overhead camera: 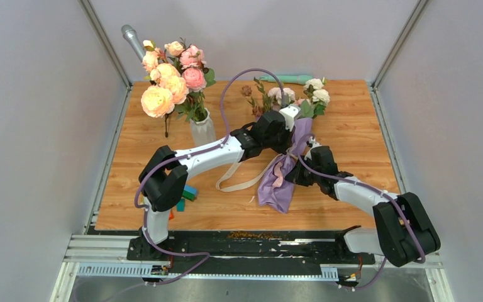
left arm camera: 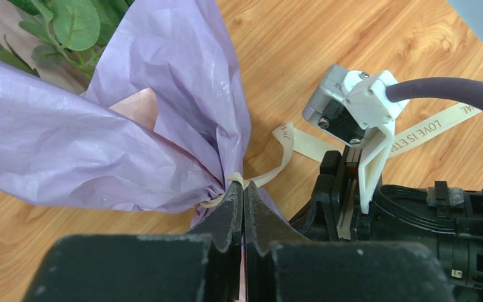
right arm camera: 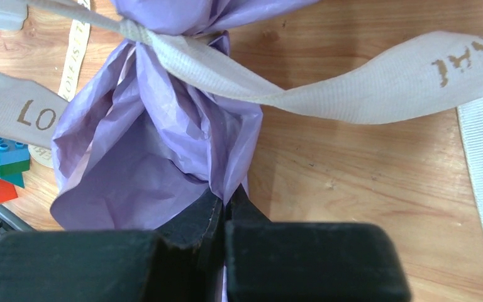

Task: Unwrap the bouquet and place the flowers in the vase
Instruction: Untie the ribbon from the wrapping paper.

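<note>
The bouquet (overhead camera: 302, 133) lies on the wooden table, its lilac paper (left arm camera: 69, 138) pinched at the waist by a beige ribbon (right arm camera: 327, 94). Its flowers (overhead camera: 314, 93), small white and pale pink roses, point to the far edge. My left gripper (left arm camera: 243, 189) is shut on the ribbon's knot at the waist. My right gripper (right arm camera: 226, 200) is shut on the paper's lower tail (right arm camera: 144, 163), near the table's front. The two grippers (overhead camera: 292, 146) (overhead camera: 291, 178) sit close together. The white ribbed vase (overhead camera: 202, 131) stands to the left, with a bunch of large peach and pink blooms (overhead camera: 170, 85) in it.
Loose ribbon ends (overhead camera: 239, 182) trail left of the bouquet. Coloured toy blocks (overhead camera: 185, 194) lie by the left arm's elbow. A green object (overhead camera: 286, 78) rests at the table's back edge and a grey rod (overhead camera: 132, 41) leans at the back left. Grey walls enclose the table.
</note>
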{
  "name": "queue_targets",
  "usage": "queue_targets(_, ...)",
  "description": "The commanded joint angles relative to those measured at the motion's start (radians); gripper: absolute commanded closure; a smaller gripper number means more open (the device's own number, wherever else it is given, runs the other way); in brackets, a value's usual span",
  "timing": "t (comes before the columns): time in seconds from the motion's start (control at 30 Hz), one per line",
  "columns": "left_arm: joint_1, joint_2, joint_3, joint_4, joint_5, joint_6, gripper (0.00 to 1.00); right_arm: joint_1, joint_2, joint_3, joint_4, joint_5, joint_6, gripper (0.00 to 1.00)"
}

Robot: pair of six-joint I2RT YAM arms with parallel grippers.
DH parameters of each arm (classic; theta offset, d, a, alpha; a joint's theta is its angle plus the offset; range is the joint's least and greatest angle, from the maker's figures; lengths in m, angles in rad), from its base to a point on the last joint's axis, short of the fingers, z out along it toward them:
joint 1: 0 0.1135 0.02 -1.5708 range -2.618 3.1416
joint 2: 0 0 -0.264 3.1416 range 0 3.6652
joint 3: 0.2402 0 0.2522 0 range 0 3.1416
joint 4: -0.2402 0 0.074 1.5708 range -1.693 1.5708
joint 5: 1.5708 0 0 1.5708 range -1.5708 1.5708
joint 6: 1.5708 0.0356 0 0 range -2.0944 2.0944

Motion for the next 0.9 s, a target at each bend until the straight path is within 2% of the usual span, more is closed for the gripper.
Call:
queue_targets(0.0, -0.001, -0.040, 0.060, 0.163, -0.021, -0.001, 1.00, 0.000, -0.045, -0.035, -0.089, 0.025, -0.042, 1.00)
queue_targets(0.13, 0.006, -0.042, 0.040, 0.069, -0.090, 0.043, 1.00, 0.001, -0.115, -0.036, -0.112, 0.014, -0.056, 0.98)
queue_targets(0.2, 0.015, -0.042, 0.023, 0.037, -0.104, 0.044, 0.95, 0.001, -0.151, -0.032, -0.139, 0.014, -0.062, 0.86)
queue_targets(0.27, 0.023, -0.050, -0.002, 0.031, -0.101, 0.041, 0.84, 0.000, -0.191, -0.021, -0.178, 0.014, -0.072, 0.72)
queue_targets(0.33, 0.025, -0.059, -0.024, 0.032, -0.086, 0.045, 0.63, 0.000, -0.241, 0.001, -0.236, 0.022, -0.089, 0.60)
queue_targets(0.47, 0.024, -0.082, -0.052, 0.020, -0.054, 0.047, 0.42, -0.003, -0.342, 0.048, -0.328, 0.056, -0.134, 0.44)
queue_targets(0.63, 0.015, -0.156, -0.127, 0.008, -0.018, 0.033, 0.27, -0.044, -0.380, 0.098, -0.346, 0.074, -0.210, 0.43)
queue_targets(0.87, -0.020, -0.225, -0.268, -0.011, 0.005, -0.026, 0.22, -0.089, -0.248, 0.164, -0.259, 0.021, -0.294, 0.54)
